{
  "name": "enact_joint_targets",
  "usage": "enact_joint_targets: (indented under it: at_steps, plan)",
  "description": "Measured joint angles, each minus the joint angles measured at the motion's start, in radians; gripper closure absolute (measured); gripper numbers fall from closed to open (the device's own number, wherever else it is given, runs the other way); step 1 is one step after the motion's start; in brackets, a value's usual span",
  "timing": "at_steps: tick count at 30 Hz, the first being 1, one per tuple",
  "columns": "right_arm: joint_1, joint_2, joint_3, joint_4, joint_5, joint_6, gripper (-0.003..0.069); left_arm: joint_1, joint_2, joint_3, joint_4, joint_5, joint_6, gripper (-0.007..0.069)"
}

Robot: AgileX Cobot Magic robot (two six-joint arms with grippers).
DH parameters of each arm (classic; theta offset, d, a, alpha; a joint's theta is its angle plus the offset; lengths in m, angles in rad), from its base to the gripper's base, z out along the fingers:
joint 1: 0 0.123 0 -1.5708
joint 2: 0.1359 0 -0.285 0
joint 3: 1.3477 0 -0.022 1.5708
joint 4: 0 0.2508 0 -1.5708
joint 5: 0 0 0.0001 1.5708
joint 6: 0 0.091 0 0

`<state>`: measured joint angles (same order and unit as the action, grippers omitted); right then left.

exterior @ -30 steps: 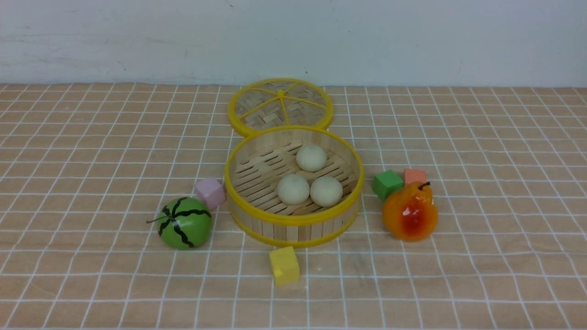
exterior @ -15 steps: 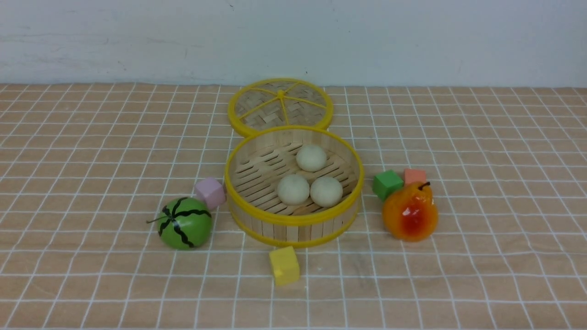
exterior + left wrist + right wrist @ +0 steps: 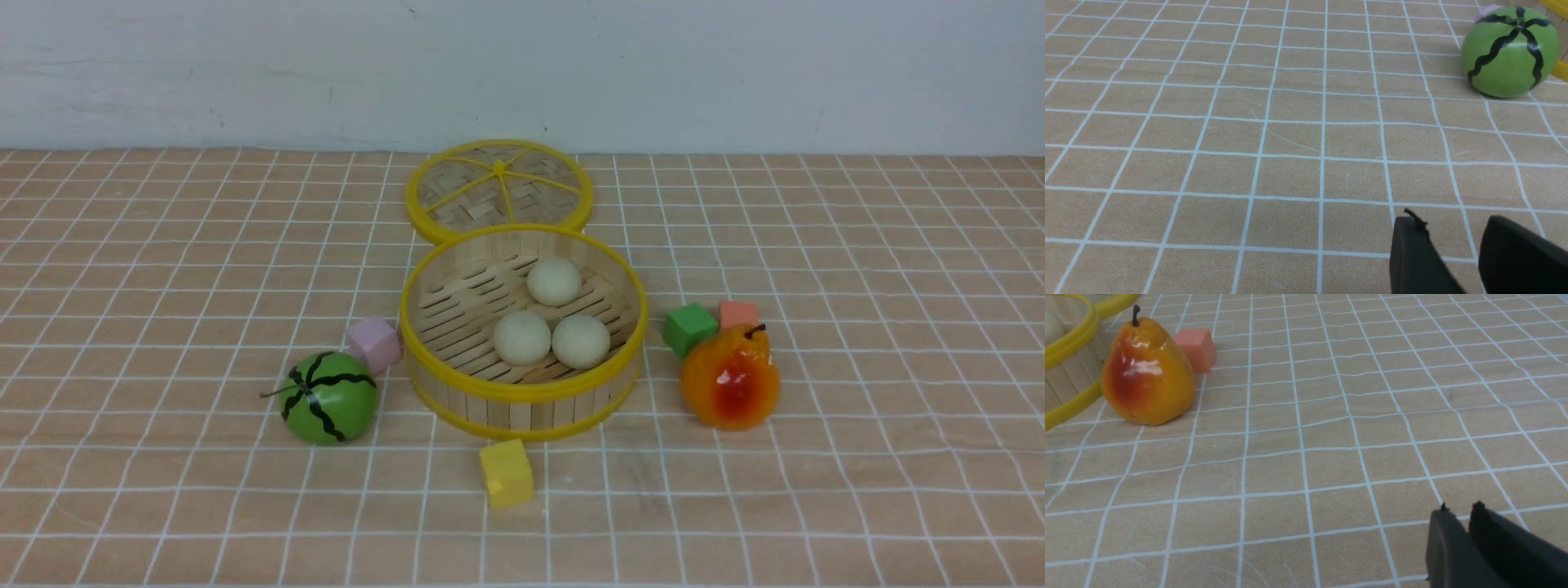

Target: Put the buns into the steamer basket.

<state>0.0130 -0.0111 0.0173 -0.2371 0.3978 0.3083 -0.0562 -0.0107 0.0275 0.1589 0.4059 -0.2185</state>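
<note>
The steamer basket [image 3: 522,412] stands mid-table, round, with bamboo slats and yellow rims. All three off-white buns lie inside it: one at the back [image 3: 554,281], one front left [image 3: 522,337], one front right [image 3: 581,340]. Neither gripper shows in the front view. In the left wrist view my left gripper [image 3: 1451,220] is open and empty, low over bare cloth to the left of the basket, whose rim [image 3: 1560,69] shows at the edge. In the right wrist view my right gripper [image 3: 1461,508] is shut and empty over the cloth to the right of the basket [image 3: 1069,343].
The flat woven lid [image 3: 499,188] lies behind the basket. The green watermelon ball [image 3: 328,398] and a pink cube [image 3: 374,343] sit left of it. A yellow cube [image 3: 506,472] is in front. A green cube [image 3: 690,328], salmon cube [image 3: 739,314] and orange pear [image 3: 729,379] are on the right.
</note>
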Motion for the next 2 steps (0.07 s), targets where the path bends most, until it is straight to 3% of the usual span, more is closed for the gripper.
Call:
enact_joint_targets:
  at_steps: [2]
  plan:
    - [0.0,0.0,0.0,0.0,0.0,0.0,0.0575,0.0,0.0,0.0,0.0,0.0,0.0,0.0386]
